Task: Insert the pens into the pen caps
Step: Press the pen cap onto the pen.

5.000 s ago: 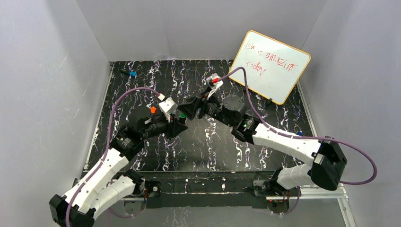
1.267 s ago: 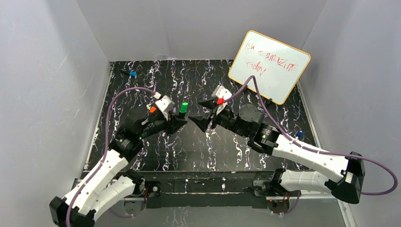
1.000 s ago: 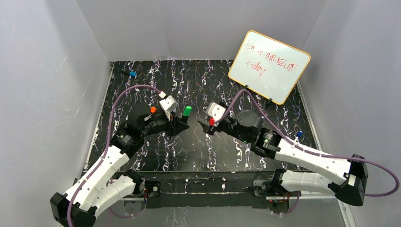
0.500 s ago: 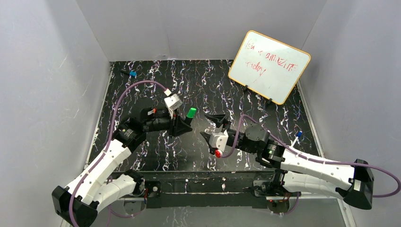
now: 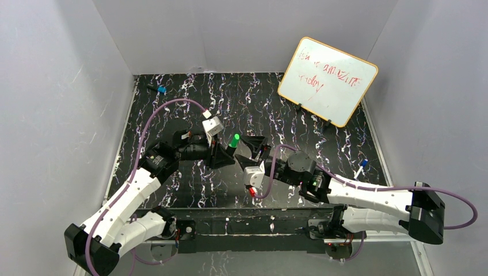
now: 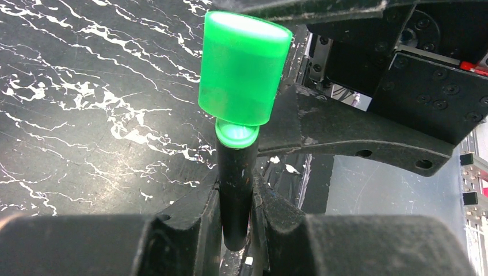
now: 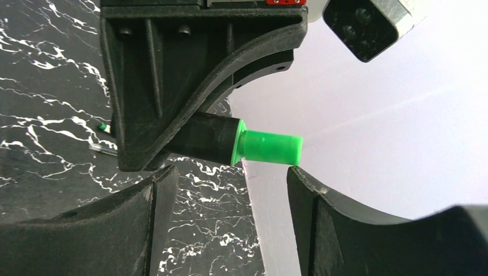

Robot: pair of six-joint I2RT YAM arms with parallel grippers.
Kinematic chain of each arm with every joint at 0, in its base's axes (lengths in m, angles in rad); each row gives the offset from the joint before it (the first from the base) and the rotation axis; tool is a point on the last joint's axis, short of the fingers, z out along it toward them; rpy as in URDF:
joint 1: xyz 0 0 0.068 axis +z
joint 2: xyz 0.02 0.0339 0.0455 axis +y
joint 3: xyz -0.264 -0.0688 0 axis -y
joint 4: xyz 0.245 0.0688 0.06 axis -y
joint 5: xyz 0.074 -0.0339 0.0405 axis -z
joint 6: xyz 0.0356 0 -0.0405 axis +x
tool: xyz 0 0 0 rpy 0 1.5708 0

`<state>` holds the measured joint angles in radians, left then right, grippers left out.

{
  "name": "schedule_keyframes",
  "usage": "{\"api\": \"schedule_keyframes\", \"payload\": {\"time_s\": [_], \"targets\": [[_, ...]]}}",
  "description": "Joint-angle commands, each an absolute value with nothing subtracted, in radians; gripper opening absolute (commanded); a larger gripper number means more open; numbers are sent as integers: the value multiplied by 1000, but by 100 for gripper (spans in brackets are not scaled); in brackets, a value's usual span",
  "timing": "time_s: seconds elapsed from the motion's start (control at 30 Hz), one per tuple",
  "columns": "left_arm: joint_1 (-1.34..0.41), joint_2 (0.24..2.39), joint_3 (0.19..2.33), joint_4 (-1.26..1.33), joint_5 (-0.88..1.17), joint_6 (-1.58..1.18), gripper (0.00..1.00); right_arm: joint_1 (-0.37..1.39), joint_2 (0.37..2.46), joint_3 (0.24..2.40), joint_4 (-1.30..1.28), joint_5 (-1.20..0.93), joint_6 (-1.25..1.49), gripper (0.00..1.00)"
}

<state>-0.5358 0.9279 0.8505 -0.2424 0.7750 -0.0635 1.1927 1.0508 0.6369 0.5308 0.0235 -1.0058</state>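
While the left gripper [image 5: 223,154] pinches the black marker [image 6: 236,190] mid-table, green cap [image 6: 244,72] sits on its tip. Right gripper [image 7: 227,178], at its 3 o'clock, is open, jaws flanking the cap. Capping looks nearly done; next probably a straight push home. Blue cap [image 5: 161,89] lies at 11 o'clock.

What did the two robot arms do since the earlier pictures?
The right gripper backed away from the left gripper, swung toward the near edge, then came close again. It is now open, with fingers either side of the green cap. The left gripper kept hold of the black marker, drifting slightly right. The whiteboard and the blue cap at the back stayed put.
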Motion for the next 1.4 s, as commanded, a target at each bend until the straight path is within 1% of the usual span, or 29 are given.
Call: {"api": "schedule_keyframes", "payload": {"time_s": [0.0, 0.37, 0.67, 1.13, 1.27, 1.37], "targets": [[-537, 917, 878, -254, 826, -66, 0, 1198, 1060, 660, 656, 51, -1066, 77], [-537, 913, 868, -254, 811, -64, 0, 1198, 1054, 669, 657, 70, -1082, 76], [-537, 913, 874, -258, 758, -60, 0, 1198, 1033, 664, 640, 71, -1061, 76], [-537, 946, 903, -259, 771, -57, 0, 1198, 1065, 665, 647, 43, -1030, 75], [-537, 948, 903, -258, 769, -54, 0, 1199, 1081, 673, 647, 35, -1029, 70], [-537, 946, 904, -260, 758, -54, 0, 1199, 1091, 684, 637, 28, -1024, 58]]}}
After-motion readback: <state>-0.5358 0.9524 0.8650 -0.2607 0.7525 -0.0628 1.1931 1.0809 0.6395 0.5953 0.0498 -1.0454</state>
